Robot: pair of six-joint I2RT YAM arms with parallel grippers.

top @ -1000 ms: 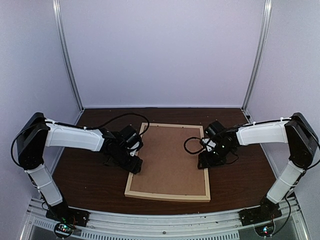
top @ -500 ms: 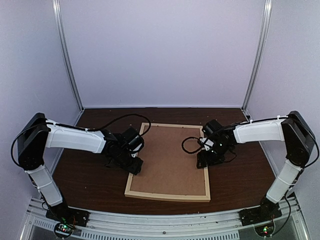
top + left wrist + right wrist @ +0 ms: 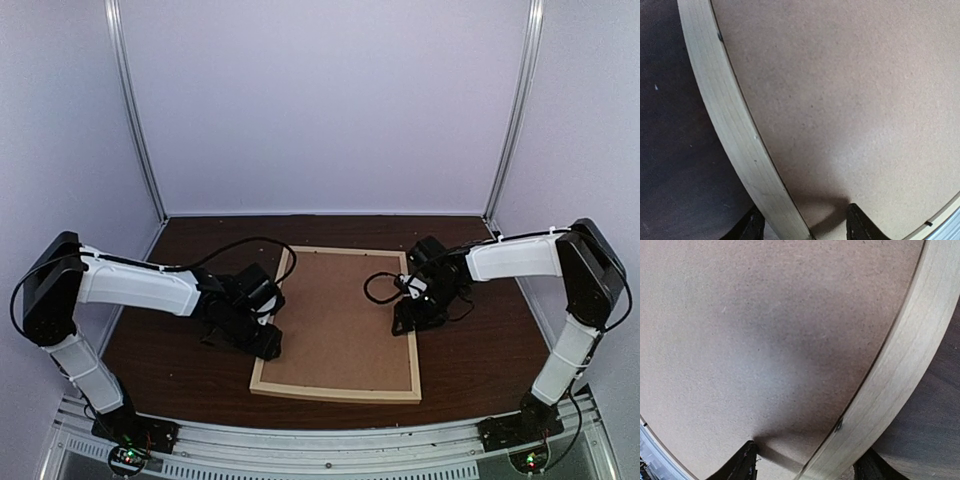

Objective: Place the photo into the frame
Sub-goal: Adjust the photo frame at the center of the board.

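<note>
Pale, straight-grained wood is nearest to me: the near rail of the frame point(image 3: 335, 392), which lies flat on the dark brown table point(image 3: 480, 365), about midway between the two arms. Inside its thin rails sits a backing board point(image 3: 340, 310), matte brown with a fine speckled fibre surface, facing up. Further in, the left arm reaches low with its wrist turned down. The left gripper point(image 3: 802, 225) straddles the frame's left rail, with one of its black fingers point(image 3: 856, 225) over the board and a gap to the wood, and the other outside over the table. That claw is released, not pinching. The right arm mirrors it, and the right gripper point(image 3: 807, 465) stands astride the right rail, likewise spread and unclamped. Beyond the far rail, the table runs to smooth lilac walls point(image 3: 320, 100).
</note>
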